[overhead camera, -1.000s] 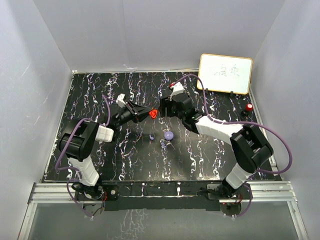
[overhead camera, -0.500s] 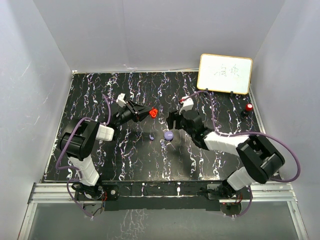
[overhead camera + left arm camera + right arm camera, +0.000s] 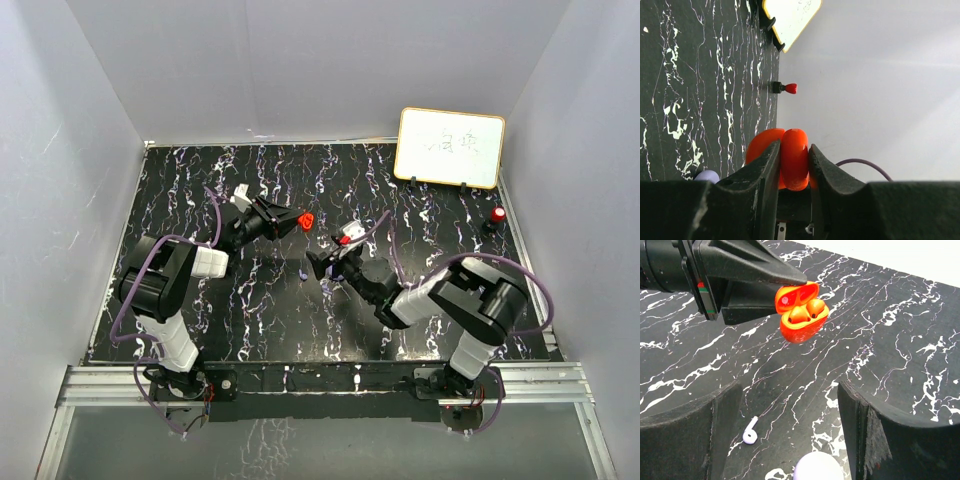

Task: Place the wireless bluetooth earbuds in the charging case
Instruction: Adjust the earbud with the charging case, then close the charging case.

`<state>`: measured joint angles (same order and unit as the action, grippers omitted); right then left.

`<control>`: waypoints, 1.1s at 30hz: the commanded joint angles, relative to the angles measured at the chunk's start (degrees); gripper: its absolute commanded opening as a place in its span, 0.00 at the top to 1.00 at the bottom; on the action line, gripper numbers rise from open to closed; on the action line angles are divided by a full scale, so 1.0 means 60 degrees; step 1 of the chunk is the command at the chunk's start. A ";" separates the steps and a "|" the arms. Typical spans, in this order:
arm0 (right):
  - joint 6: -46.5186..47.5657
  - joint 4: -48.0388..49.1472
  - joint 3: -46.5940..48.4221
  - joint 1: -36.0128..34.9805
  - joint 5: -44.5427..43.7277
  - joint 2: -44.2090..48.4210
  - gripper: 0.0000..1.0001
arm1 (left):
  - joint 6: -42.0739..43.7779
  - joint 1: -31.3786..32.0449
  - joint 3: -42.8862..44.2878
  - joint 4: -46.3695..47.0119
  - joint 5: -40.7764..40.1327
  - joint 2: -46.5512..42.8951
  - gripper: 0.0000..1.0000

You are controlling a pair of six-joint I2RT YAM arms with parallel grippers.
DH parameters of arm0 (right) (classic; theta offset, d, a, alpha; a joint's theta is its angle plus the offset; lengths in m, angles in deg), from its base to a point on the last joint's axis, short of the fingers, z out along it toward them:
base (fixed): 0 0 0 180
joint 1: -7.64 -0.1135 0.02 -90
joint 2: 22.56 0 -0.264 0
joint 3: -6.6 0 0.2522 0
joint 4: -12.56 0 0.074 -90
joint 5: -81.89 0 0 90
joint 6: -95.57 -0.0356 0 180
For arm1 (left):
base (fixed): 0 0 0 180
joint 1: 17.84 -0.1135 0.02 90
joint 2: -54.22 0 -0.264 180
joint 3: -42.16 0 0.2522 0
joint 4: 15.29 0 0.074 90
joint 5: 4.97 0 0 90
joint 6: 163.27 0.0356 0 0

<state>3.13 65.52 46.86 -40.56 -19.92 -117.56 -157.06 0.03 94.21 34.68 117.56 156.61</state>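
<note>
My left gripper [image 3: 293,221] is shut on an open red charging case [image 3: 801,315], held above the table with its lid up. Two red earbuds [image 3: 807,311] sit in its wells. In the left wrist view the case [image 3: 794,160] is pinched between both fingers. A pale purple earbud [image 3: 750,430] lies loose on the black marbled table [image 3: 900,340]. My right gripper [image 3: 790,405] hangs low over the table with its jaws wide open and nothing between them; the earbud lies just inside its left finger. A pale purple round case [image 3: 817,469] sits at the bottom edge of that view.
A whiteboard [image 3: 450,147] stands at the back right, with a small red-topped knob [image 3: 497,215] in front of it near the table's right edge. White walls enclose the table on three sides.
My right gripper has pulled back from the red case, moved toward the front of the table, over the purple case, and opened wider. The left gripper kept hold of the red case.
</note>
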 commanded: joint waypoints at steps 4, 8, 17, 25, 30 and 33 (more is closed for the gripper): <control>0.0523 0.3081 0.0518 -0.0320 -0.1074 -0.1112 0.25 | 0.0104 0.0098 0.0209 -0.0095 -0.0149 -0.0629 1.00; 0.0572 0.3113 0.0953 -0.0339 -0.1314 -0.1567 0.26 | 0.0043 0.0098 0.0067 0.0071 -0.0167 -0.0532 1.00; 0.0518 0.2662 0.1857 -0.0367 -0.1834 -0.2312 0.27 | -0.0135 0.0097 0.0064 0.0330 -0.0106 -0.0411 1.00; 0.0566 0.2295 0.2272 -0.0373 -0.2267 -0.2711 0.28 | -0.0200 0.0103 0.0093 0.0405 -0.0048 -0.0408 1.00; 0.0757 0.2483 0.2338 -0.0373 -0.2633 -0.2906 0.28 | -0.0222 0.0106 0.0103 0.0410 -0.0008 -0.0415 1.00; 0.0896 0.2459 0.2487 -0.0360 -0.2879 -0.3074 0.28 | -0.0222 0.0102 0.0068 0.0395 -0.0010 -0.0464 1.00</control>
<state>6.37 77.06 59.32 -42.55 -33.95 -134.34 -158.16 0.36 94.40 35.20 116.93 156.39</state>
